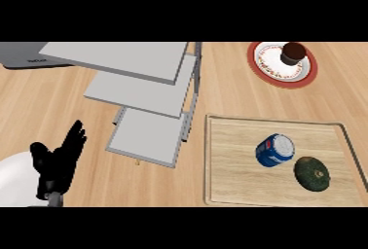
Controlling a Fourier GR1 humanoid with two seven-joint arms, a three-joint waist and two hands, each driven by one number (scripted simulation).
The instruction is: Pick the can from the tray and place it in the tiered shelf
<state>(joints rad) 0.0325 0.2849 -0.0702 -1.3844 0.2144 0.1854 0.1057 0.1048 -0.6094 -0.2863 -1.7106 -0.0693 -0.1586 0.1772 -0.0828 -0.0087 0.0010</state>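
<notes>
Task not begun: blue can (275, 150) stands on wooden tray (237, 146); tiered shelf (144, 87) holds nothing. Left hand (57, 163) rests, fingers straight; right hand unseen.

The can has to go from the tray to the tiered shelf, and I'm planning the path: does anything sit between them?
Nothing visible does. The can stands upright in the tray, with a dark green squash on its far side from the tiered shelf. Only the tray's raised left rim and bare counter lie between.
</notes>
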